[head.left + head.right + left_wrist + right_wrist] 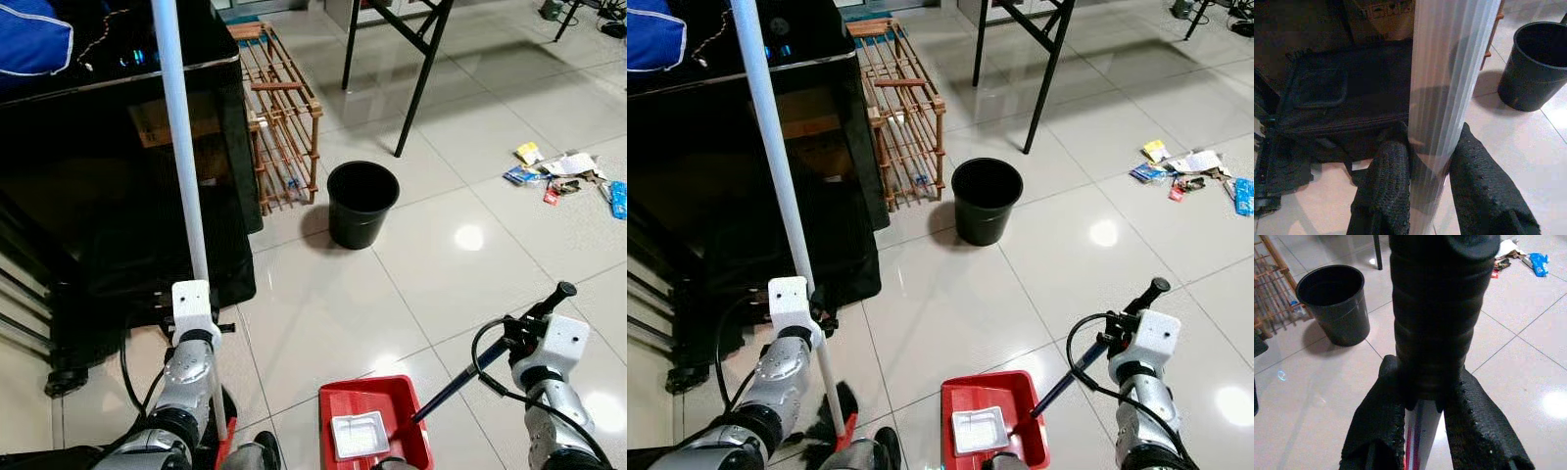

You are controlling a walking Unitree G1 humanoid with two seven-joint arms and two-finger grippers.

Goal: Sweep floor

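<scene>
The glossy tiled floor takes up most of the scene. At the robot's left stands a large black cabinet with a blue bag on its top, and a black soft case leans against its foot. Beside the cabinet is a wooden slatted rack, and behind that the black legs of a folding counter cross.

A black bucket sits on the floor just right of the rack, well ahead of both arms. Far off to the right, near the edge of the tiles, lies a scatter of litter, paper scraps and blue wrappers, well apart from either tool.

The white broom pole rises steeply at the left. The left gripper is clamped around it low down, one black finger pressed on each side of the ribbed shaft; black bristles show at the pole's foot near the robot's body.

The red dustpan rests on the floor between the arms, a white tray-shaped piece lying in it. Its dark handle slants up to the right, and the right gripper is closed on it at the lower end of the black rubber grip.
</scene>
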